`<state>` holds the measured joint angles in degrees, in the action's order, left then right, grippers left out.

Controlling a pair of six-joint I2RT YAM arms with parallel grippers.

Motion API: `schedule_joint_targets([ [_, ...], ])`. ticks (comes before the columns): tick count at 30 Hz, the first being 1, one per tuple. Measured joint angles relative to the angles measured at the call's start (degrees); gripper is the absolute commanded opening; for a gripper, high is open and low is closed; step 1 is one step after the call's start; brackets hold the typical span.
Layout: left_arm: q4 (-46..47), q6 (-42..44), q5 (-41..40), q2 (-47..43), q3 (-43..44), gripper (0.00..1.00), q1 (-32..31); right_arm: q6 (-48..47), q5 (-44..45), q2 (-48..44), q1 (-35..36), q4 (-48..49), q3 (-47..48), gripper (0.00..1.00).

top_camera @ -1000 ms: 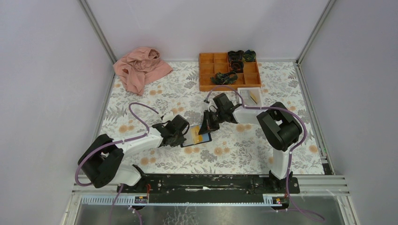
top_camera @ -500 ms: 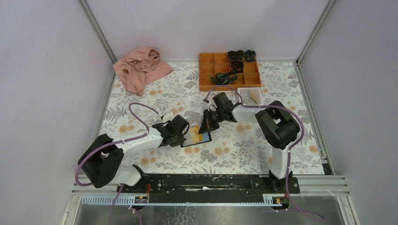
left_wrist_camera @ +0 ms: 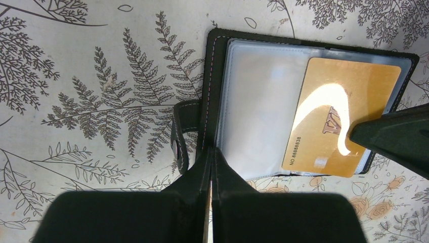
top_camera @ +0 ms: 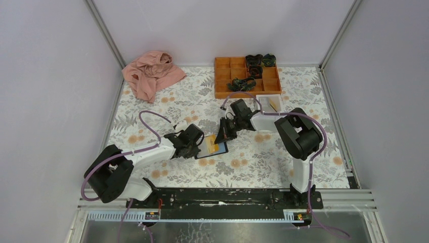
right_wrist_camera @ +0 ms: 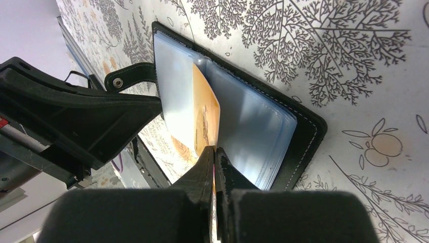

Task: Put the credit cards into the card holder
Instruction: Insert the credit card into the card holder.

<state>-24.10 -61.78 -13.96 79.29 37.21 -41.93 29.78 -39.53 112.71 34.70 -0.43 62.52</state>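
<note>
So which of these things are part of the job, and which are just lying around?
In the job: card holder, gold card in right pincer, white tray with more cards.
Lying about: orange tray, pink cloth.

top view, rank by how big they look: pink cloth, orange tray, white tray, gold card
1. orange tray and pink cloth: about alike, so not ranked against each other
2. white tray
3. gold card

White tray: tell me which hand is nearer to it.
Right. The right hand, gripping the credit card, is near-left of the white tray; the left hand sits farther left.
</note>
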Motion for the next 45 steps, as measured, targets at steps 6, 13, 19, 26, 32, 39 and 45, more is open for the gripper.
schedule_joint_targets([
  [6, 0.1, 0.0, 0.1, 0.1, 0.0, 0.00, 0.0, 0.0, -0.5, 0.0, -0.2, 0.3, 0.0, 0.00],
  [13, 0.1, 0.0, 0.1, 0.2, 0.0, 0.00, 0.0, 0.1, -0.5, 0.0, 0.2, 1.4, -1.0, 0.00],
  [19, 0.1, 0.0, 0.1, 0.2, 0.0, 0.00, 0.0, 0.4, -0.5, 0.0, 0.7, 2.4, -1.5, 0.00],
  [26, 0.1, 0.1, 0.1, 0.3, 0.0, 0.00, 0.0, 0.8, -0.4, 0.0, 1.2, 2.8, -1.6, 0.00],
  [32, 0.2, 0.6, 0.3, 0.3, 0.0, 0.00, 0.0, 1.5, -0.3, 0.5, 1.4, 3.4, -1.6, 0.00],
  [39, 0.3, 1.0, 0.5, 0.3, 0.0, 0.00, 0.0, 2.6, -0.1, 1.0, 1.5, 4.0, -1.4, 0.00],
  [45, 0.3, 1.2, 0.6, 0.3, 0.0, 0.00, 0.0, 2.9, 0.9, 1.4, 1.8, 4.0, 0.3, 0.00],
])
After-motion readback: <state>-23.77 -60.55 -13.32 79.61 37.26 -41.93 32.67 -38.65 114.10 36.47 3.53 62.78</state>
